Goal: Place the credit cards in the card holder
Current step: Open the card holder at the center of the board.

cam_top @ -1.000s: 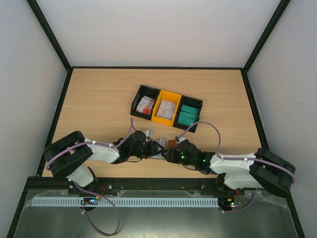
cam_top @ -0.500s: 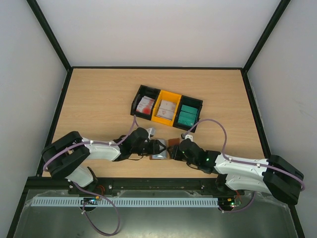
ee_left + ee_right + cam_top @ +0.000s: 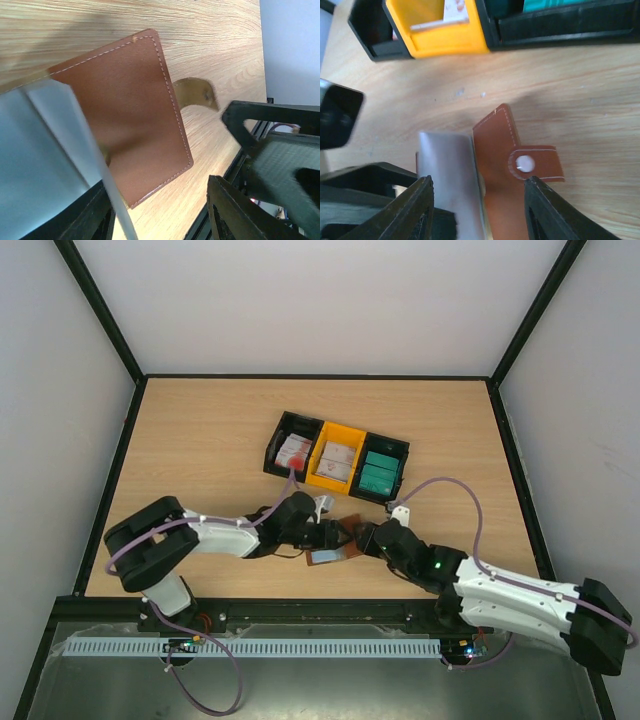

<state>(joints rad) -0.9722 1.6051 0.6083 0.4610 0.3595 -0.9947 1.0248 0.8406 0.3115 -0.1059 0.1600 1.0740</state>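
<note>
The brown leather card holder [image 3: 335, 548] lies partly unfolded on the table in front of the bins, between my two grippers. In the left wrist view its brown flap [image 3: 125, 115] and snap tab [image 3: 197, 92] lie flat and a blurred pale grey-blue panel [image 3: 35, 150] rises beside my left finger. My left gripper [image 3: 160, 200] is half open. My right gripper [image 3: 479, 190] is half open, its fingers either side of the grey panel [image 3: 447, 175] and the snap tab [image 3: 532, 164]. Credit cards sit in the bins: white and red [image 3: 293, 452], white [image 3: 337, 458], teal [image 3: 379, 472].
A row of three joined bins, black [image 3: 283, 430], yellow [image 3: 350, 435] and black [image 3: 392, 447], stands behind the card holder. In the right wrist view the yellow bin [image 3: 440, 40] is close ahead. The left gripper [image 3: 322, 530] and right gripper [image 3: 362, 540] nearly touch.
Both grippers have moved right and a little farther from the bases with the card holder. The card holder has unfolded more, showing its brown flap. The right arm has stretched out.
</note>
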